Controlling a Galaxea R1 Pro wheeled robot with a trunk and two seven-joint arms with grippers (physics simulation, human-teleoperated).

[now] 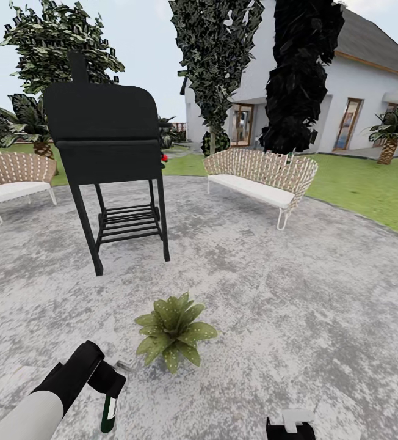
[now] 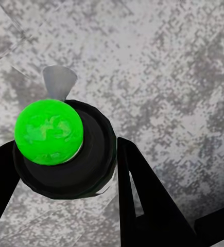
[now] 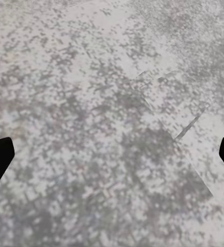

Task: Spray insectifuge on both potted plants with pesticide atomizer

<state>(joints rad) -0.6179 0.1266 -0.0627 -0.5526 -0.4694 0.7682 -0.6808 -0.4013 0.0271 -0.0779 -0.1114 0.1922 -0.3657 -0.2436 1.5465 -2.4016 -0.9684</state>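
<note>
left hand point(image 1: 104, 382) gripping atomizer point(image 1: 109, 410) (upright), potted plant point(image 1: 173, 330) just beside

Plant point(image 1: 173, 330) on patio point(image 1: 321, 293), centre-low. Atomizer point(image 1: 108, 408) in left gripper point(image 1: 110, 382) at its 8 o'clock, near. Grill point(image 1: 108, 146) at 11 o'clock behind. Bench point(image 1: 261, 181) at 1 o'clock; chair point(image 1: 11, 181) at 10 o'clock. House point(image 1: 345, 91) beyond bench.

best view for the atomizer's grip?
Left wrist view: the pesticide atomizer sits clamped between the left gripper fingers, green pump knob end-on. Head view shows it small, hanging beside the potted plant. Right wrist view: patio.
</note>
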